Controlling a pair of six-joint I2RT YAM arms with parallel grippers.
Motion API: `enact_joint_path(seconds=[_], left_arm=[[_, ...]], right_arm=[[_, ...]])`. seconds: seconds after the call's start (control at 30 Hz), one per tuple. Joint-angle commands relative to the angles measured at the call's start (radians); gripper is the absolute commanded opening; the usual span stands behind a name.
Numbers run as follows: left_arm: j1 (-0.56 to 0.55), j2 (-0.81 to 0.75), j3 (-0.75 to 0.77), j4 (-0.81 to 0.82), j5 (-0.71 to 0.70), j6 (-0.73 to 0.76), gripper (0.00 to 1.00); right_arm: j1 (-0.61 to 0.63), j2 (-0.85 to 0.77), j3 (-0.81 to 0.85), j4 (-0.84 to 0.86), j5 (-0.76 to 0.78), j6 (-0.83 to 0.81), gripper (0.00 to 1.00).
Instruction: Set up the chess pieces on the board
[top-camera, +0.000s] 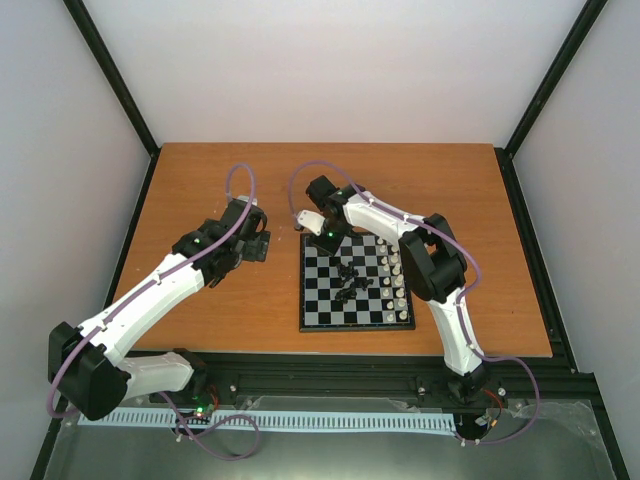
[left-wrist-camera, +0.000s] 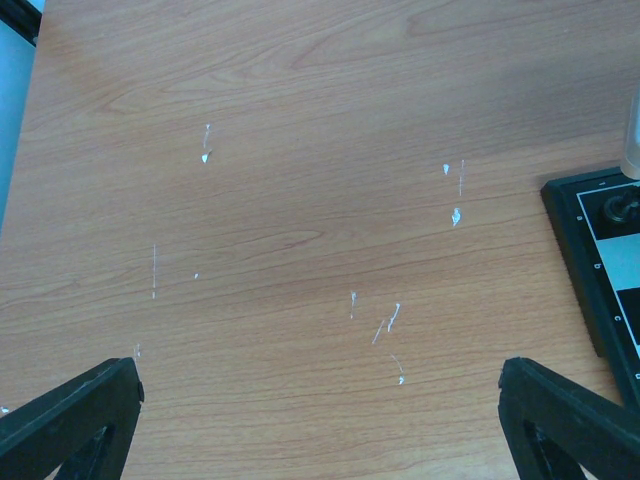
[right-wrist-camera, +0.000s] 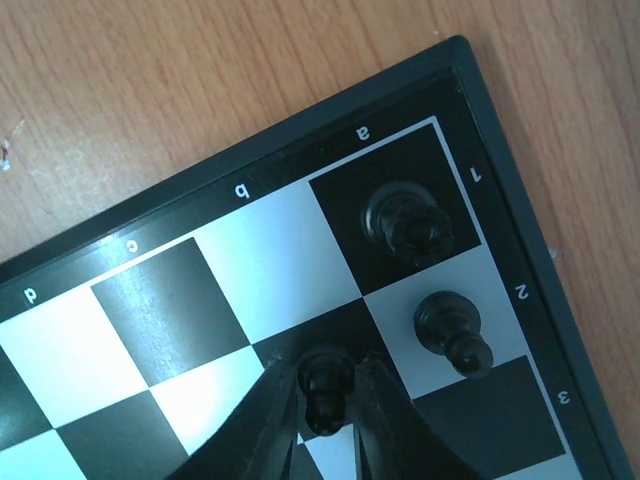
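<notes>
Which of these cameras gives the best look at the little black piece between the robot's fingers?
The right wrist view: the black piece sits large between the right gripper fingers on the board. The top view hides it under that arm; the left wrist view misses it.

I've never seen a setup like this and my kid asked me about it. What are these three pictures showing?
Two white robot arms are bolted at the near edge of a wooden table. The overhead camera shows both; each wrist also carries a camera. On the table lies a small chessboard, with cream pieces lined along one side and black pieces heaped mid-board. The left gripper hangs wide open over bare wood, holding nothing. The right gripper has its fingers close around a black pawn near the board's corner, beside two placed black pieces.
</notes>
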Motion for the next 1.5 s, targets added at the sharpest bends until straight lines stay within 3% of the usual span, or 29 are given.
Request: enact_joint_path(seconds=[0.0,0.2,0.37,0.67,0.9,1.47], left_arm=[[0.004,-0.005,0.031,-0.011,-0.004,-0.002,1.0],[0.004,-0.005,0.029,-0.011,-0.007,0.0,1.0],[0.004,-0.006,0.029,-0.008,0.014,0.003,1.0],[0.004,-0.015,0.027,0.0,0.054,0.015,1.0],[0.004,0.017,0.032,-0.001,0.055,0.022,1.0],[0.004,0.055,0.037,-0.004,0.054,0.032,1.0]], right_arm=[[0.003,-0.022,0.008,-0.003,0.004,0.015,0.18],[0.003,-0.139,-0.006,-0.032,0.004,0.018,0.24],[-0.007,-0.296,-0.122,-0.017,0.036,0.003,0.28],[-0.087,-0.515,-0.452,0.065,0.041,-0.007,0.22],[-0.107,-0.536,-0.551,0.124,0.016,-0.003,0.22],[-0.111,-0.403,-0.501,0.13,-0.019,-0.004,0.27]])
